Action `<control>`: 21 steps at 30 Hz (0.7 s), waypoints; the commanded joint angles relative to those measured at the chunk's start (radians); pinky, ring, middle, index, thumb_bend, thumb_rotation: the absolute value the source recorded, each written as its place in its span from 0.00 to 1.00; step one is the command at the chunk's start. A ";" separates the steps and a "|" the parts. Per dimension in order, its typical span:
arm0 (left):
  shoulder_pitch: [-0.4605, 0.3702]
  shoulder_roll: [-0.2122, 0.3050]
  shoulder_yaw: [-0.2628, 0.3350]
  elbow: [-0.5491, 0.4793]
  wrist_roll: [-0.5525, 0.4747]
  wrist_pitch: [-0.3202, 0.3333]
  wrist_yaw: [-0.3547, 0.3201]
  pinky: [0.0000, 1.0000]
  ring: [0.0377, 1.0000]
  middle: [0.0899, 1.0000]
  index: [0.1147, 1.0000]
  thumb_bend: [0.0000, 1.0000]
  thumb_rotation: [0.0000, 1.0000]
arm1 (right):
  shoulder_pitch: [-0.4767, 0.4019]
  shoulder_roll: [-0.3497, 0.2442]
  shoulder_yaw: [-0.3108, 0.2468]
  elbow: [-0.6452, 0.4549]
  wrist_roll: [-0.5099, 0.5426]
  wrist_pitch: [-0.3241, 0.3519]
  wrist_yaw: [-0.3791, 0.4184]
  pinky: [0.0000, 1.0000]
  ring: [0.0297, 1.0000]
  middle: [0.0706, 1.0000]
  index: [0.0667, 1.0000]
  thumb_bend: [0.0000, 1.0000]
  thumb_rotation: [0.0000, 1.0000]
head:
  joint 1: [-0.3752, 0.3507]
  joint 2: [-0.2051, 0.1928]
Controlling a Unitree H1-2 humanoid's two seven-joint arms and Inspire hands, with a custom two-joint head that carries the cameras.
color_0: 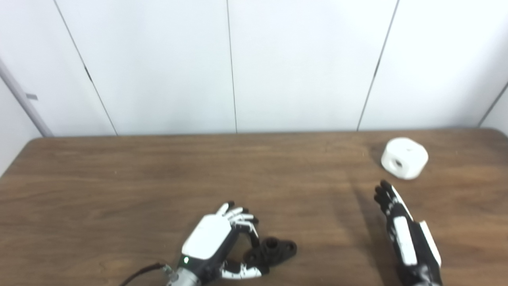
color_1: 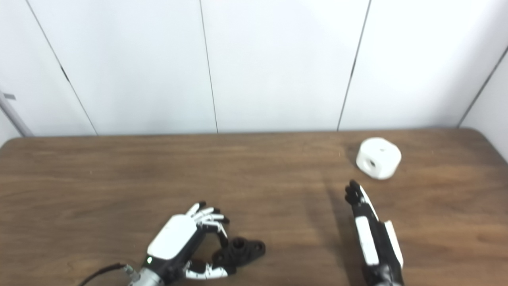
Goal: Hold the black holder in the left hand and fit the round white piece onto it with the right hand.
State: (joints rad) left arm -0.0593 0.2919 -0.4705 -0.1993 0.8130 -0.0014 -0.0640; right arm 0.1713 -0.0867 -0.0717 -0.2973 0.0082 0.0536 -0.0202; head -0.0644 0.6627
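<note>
Near the table's [color_0: 119, 174] front edge, the left hand [color_0: 216, 242] curls loosely around the black holder [color_0: 274, 251], which may slip out; the right hand [color_0: 401, 230], fingers straight and pressed together, could knock the round white piece [color_0: 405, 158] away.

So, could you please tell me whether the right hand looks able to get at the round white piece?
Probably yes: the open right hand points toward the round white piece, with only bare wooden table between them.
</note>
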 commanded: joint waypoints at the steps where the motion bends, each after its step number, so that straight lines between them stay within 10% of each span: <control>1: 0.010 0.002 -0.010 -0.008 0.018 -0.026 -0.022 0.98 0.88 0.77 0.42 0.52 0.05 | -0.023 0.001 -0.015 -0.056 0.001 -0.001 -0.009 1.00 0.95 0.94 0.93 0.51 0.94 | -0.002 0.002; 10: 0.026 -0.004 -0.003 -0.007 0.014 -0.021 -0.032 0.98 0.88 0.77 0.42 0.52 0.05 | -0.082 -0.032 -0.074 -0.097 -0.026 0.054 -0.028 0.99 0.95 0.94 0.90 0.58 0.60 | -0.024 -0.009; 21: 0.042 0.017 0.033 -0.027 -0.005 -0.020 -0.065 0.98 0.87 0.77 0.42 0.52 0.05 | -0.210 -0.079 -0.123 -0.131 -0.247 0.211 -0.097 0.80 0.84 0.85 0.81 0.62 0.43 | -0.163 -0.058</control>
State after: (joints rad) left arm -0.0313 0.2862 -0.4379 -0.2169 0.8092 -0.0128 -0.0974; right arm -0.0017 -0.1522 -0.1857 -0.3884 -0.2258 0.2733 -0.0991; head -0.2285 0.6044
